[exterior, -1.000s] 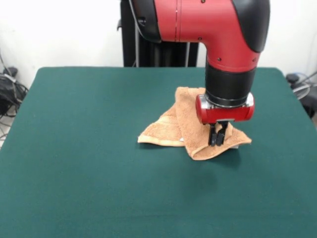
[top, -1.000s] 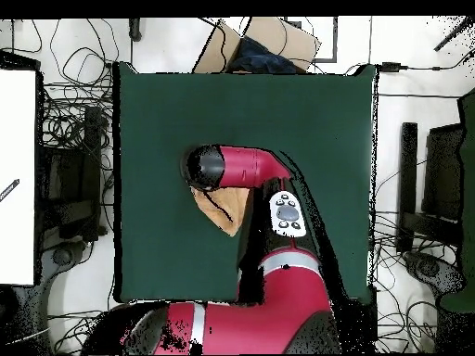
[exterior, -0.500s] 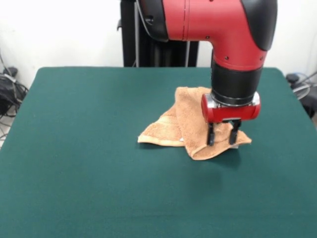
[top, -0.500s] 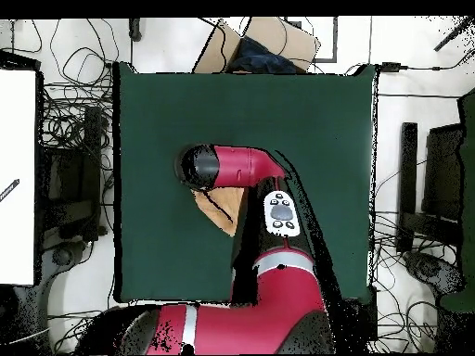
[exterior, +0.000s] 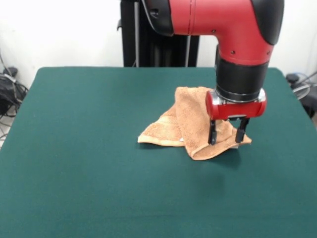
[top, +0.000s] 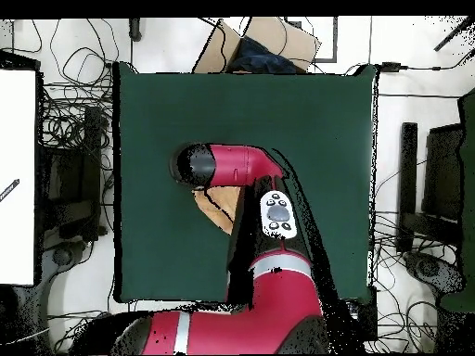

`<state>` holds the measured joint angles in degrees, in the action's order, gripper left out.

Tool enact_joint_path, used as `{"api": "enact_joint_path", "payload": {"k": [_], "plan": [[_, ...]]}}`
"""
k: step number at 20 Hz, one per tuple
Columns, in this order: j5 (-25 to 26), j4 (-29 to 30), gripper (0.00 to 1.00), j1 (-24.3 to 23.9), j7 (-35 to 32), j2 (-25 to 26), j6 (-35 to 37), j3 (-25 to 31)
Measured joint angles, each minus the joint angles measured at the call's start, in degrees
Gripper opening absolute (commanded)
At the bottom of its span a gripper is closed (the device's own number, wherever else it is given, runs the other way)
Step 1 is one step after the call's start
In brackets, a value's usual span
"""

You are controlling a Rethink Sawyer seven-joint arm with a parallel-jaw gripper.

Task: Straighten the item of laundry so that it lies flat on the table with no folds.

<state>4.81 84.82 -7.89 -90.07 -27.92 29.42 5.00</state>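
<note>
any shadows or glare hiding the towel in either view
Front view: even light, no glare; the towel is plain to see, folded over itself, with only a soft shadow on the table by its near edge, under the open end effector. Overhead view: no glare either, but the arm covers most of the towel, leaving a small tan patch.

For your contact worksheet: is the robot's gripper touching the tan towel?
Cannot tell. In the front view the open gripper overlaps the towel, so no gap or contact shows; overhead, the arm hides it.
</note>
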Motion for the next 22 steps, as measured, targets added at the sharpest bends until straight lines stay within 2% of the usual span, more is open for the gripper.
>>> {"api": "enact_joint_path", "payload": {"k": [8,22], "plan": [[0.0,1.5,1.00,0.4,0.0,-2.7,0.0,0.0],[0.0,7.9,1.00,-0.4,0.0,-7.3,0.0,0.0]]}}
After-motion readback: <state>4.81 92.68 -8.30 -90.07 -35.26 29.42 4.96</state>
